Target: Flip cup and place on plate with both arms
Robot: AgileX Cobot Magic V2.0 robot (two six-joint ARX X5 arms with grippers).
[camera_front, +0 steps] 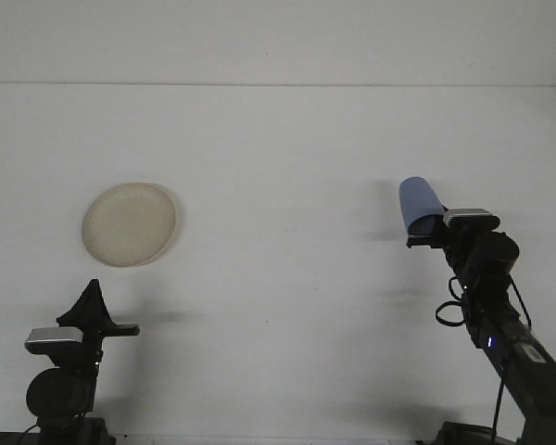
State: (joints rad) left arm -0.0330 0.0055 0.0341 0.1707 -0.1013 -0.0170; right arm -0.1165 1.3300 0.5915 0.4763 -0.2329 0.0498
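Blue plastic cup at right of frame, tilted, held off white counter by right end effector, clamped on cup's lower end. Lifted clear likely so it can be turned over before placing. Round beige plate lies flat at left of frame, well apart from cup, nothing on it. Left end effector at lower left, below plate, fingers together, holding nothing; probably waiting for handover.
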